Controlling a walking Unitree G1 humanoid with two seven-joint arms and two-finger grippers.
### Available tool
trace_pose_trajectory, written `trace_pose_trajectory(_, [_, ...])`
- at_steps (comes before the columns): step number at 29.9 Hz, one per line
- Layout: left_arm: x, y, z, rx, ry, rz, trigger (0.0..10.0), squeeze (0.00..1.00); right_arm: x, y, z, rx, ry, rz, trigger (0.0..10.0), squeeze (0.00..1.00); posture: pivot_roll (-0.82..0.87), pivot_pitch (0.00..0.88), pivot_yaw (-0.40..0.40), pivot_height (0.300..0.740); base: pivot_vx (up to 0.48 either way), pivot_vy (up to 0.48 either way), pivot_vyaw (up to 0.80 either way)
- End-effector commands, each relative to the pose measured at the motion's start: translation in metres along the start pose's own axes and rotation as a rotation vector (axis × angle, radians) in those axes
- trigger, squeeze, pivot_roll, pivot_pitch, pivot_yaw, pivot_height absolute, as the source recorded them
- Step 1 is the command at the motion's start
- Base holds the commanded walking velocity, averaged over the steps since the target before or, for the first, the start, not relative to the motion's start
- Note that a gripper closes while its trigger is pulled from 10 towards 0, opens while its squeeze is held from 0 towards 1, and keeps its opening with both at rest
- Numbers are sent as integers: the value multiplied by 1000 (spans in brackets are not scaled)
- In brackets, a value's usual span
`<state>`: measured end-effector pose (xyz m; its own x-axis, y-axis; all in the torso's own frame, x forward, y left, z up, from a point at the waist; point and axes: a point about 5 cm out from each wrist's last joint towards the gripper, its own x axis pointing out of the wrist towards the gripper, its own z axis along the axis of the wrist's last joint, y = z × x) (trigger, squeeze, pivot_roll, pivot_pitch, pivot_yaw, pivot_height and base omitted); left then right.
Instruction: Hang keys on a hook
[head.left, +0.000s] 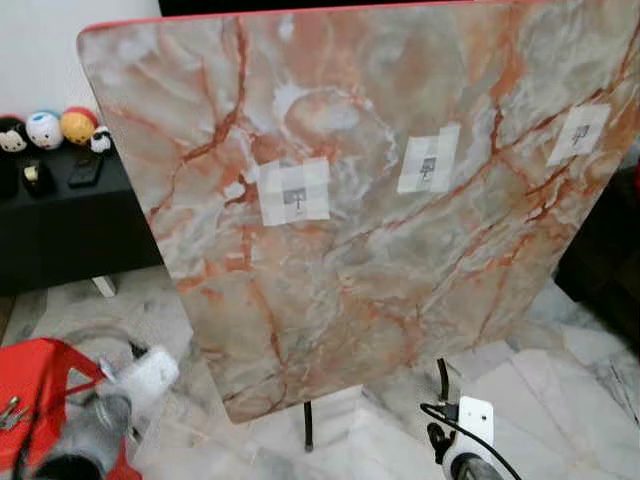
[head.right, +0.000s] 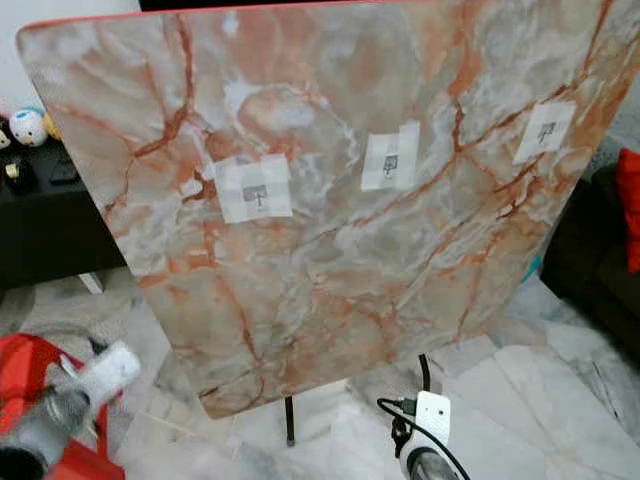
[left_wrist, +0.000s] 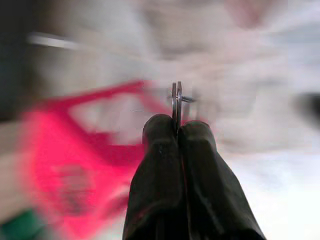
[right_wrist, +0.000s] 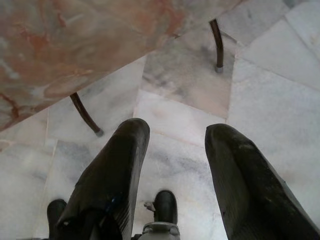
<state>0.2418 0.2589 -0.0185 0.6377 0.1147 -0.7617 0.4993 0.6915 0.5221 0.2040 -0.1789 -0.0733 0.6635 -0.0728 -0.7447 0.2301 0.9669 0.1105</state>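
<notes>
A tall marble-patterned board (head.left: 360, 280) stands upright before me. Three white patches on it each carry a small hook: left hook (head.left: 296, 194), middle hook (head.left: 428, 166), right hook (head.left: 580, 131). In the left wrist view my left gripper (left_wrist: 178, 125) is shut on a thin metal key ring (left_wrist: 176, 99) that sticks up from between its fingertips; the background is blurred. My left arm (head.left: 140, 385) is low at the left, well below the hooks. My right gripper (right_wrist: 175, 135) hangs open over the floor with nothing between its fingers.
A red stool (head.left: 40, 385) stands by my left arm. The board rests on thin dark legs (head.left: 308, 425) on a pale marble floor (head.left: 560, 400). A black cabinet (head.left: 60, 220) with small round toys (head.left: 45, 128) stands at the back left.
</notes>
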Motion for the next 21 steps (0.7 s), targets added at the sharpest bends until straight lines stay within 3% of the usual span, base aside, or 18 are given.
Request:
trace_pose_trajectory(1, [0, -1, 20, -51, -93, -12, 10000, 0, 1, 2, 2, 4, -4, 4, 10000, 0, 104, 0, -60, 740, 0, 0, 0])
trace_pose_trajectory(4, [-1, -2, 39, -118, -157, -40, 10000, 0, 1, 2, 2, 1, -3, 6, 10000, 0, 106, 0, -62, 740, 0, 0, 0])
trace_pose_trajectory(5, [-3, -1, 52, -223, -215, -75, 10000, 0, 1, 2, 2, 0, -3, 6, 10000, 0, 106, 0, -62, 740, 0, 0, 0])
trace_pose_trajectory(6, [-3, -1, 52, -223, -215, -75, 10000, 0, 1, 2, 2, 0, -3, 6, 10000, 0, 106, 0, -62, 740, 0, 0, 0])
trace_pose_trajectory(8, [-11, 8, 79, -443, -366, -142, 10000, 0, 1, 2, 2, -1, -2, 6, 10000, 0, 106, 0, -62, 740, 0, 0, 0])
trace_pose_trajectory(11, [-19, 18, 96, -555, -485, -161, 10000, 0, 1, 2, 2, -1, -3, 7, 10000, 0, 106, 0, -60, 740, 0, 0, 0])
trace_pose_trajectory(15, [-29, 21, 107, -549, -571, -174, 10000, 0, 1, 3, 1, -3, -1, 10, 10000, 0, 106, 0, -60, 740, 0, 0, 0])
trace_pose_trajectory(21, [-56, 22, 133, -494, -777, -231, 10000, 0, 0, 2, 0, -5, 3, 9, 10000, 0, 106, 0, -60, 740, 0, 0, 0])
